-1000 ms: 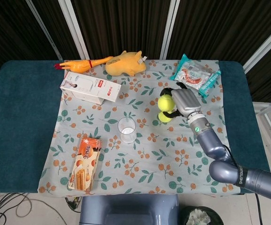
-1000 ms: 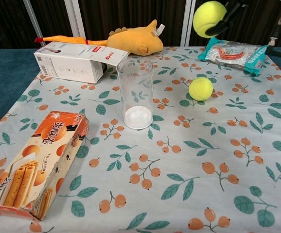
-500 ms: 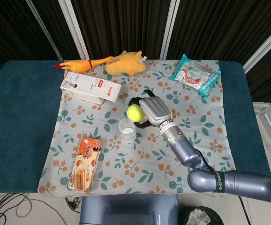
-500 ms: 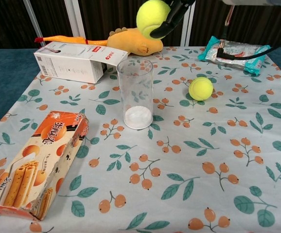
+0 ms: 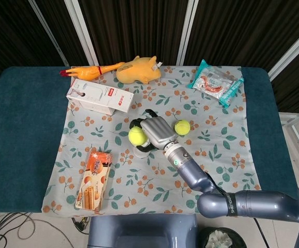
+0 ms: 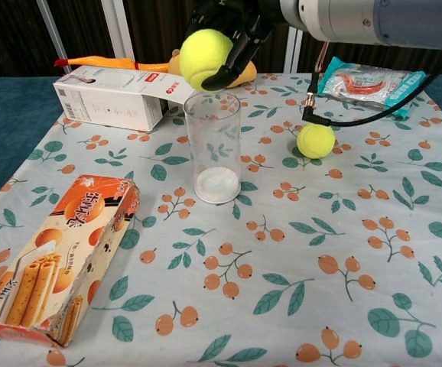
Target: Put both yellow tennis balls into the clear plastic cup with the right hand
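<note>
Clear cup [image 6: 212, 147], ball [image 6: 205, 59] above

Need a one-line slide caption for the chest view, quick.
Right hand holds a tennis ball above the clear cup; second ball waits on the cloth.

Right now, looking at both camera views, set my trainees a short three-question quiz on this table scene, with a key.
1. True or false: the right hand holds a tennis ball above the clear cup.
2. Where is the second tennis ball? A) in the cup B) on the cloth C) on the white box
3. Fill in: the cup stands ____, mouth up.

Key: 1 true; 2 B; 3 upright.
</note>
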You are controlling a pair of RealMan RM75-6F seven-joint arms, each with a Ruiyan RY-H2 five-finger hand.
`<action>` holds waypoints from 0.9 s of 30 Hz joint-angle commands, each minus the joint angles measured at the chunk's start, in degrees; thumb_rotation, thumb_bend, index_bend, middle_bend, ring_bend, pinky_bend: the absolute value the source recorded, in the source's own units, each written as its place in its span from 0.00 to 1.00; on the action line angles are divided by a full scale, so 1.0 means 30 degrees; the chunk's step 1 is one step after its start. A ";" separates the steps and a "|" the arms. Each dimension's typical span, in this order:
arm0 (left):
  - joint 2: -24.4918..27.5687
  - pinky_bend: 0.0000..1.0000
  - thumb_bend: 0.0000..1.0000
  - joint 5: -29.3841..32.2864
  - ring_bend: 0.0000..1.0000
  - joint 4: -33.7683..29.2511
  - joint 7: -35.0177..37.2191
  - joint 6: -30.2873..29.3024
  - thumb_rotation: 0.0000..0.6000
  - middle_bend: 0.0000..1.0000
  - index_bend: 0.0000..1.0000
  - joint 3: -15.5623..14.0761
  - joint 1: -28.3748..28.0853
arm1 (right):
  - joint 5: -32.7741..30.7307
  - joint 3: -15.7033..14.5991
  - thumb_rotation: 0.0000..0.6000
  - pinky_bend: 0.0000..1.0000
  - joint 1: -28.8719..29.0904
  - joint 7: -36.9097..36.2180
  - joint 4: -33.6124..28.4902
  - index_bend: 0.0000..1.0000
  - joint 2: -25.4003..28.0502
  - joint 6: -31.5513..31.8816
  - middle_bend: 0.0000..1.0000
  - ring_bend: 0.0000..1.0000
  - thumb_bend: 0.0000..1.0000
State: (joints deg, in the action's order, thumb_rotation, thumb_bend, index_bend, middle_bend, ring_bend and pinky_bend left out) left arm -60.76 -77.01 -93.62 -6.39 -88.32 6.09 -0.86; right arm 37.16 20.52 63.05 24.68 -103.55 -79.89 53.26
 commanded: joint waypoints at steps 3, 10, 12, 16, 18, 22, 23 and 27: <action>0.0040 0.09 0.00 0.0013 0.00 0.0019 0.0098 -0.0024 1.00 0.00 0.07 0.0021 0.0023 | -0.0364 -0.0281 1.00 0.04 0.0221 0.0061 0.0278 0.43 -0.0090 -0.0265 0.35 0.41 0.47; 0.0064 0.09 0.00 0.0014 0.00 -0.0008 0.0063 0.0000 1.00 0.00 0.07 0.0008 0.0021 | -0.0957 -0.0688 1.00 0.01 0.0409 0.0227 -0.0034 0.29 0.0417 -0.0771 0.24 0.27 0.47; 0.0077 0.09 0.00 0.0011 0.00 -0.0030 0.0076 -0.0050 1.00 0.00 0.07 0.0015 0.0047 | -0.1363 -0.0856 1.00 0.00 0.0588 0.0496 0.0007 0.27 0.0521 -0.0855 0.21 0.25 0.46; 0.0140 0.09 0.00 0.0060 0.00 -0.0101 0.0093 -0.0131 1.00 0.00 0.07 0.0031 0.0111 | -0.1978 -0.1030 1.00 0.00 0.0827 0.0784 -0.0064 0.25 0.0666 -0.0770 0.20 0.23 0.45; 0.0172 0.09 0.00 0.0027 0.00 -0.0154 0.0074 -0.0208 1.00 0.00 0.07 0.0032 0.0142 | -0.2220 -0.1121 1.00 0.00 0.0912 0.0904 -0.0152 0.24 0.0782 -0.0737 0.19 0.22 0.45; 0.0198 0.09 0.00 0.0048 0.00 -0.0192 0.0076 -0.0220 1.00 0.00 0.07 0.0028 0.0168 | -0.2648 -0.1192 1.00 0.00 0.1079 0.0995 -0.0321 0.24 0.1056 -0.0716 0.19 0.22 0.45; 0.0202 0.09 0.00 0.0070 0.00 -0.0196 0.0065 -0.0196 1.00 0.00 0.07 0.0030 0.0163 | -0.2700 -0.1186 1.00 0.00 0.1090 0.0964 -0.0393 0.23 0.1162 -0.0674 0.19 0.22 0.45; 0.0214 0.09 0.00 0.0058 0.00 -0.0200 0.0082 -0.0200 1.00 0.00 0.07 0.0032 0.0167 | -0.2613 -0.0965 1.00 0.00 0.0791 0.0538 -0.0580 0.23 0.1792 -0.0174 0.19 0.21 0.42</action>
State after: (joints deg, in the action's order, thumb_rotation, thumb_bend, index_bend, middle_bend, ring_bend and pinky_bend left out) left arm -60.12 -76.84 -94.22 -6.15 -88.92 6.19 -0.37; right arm 29.14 17.30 65.94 26.91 -105.10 -75.29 51.99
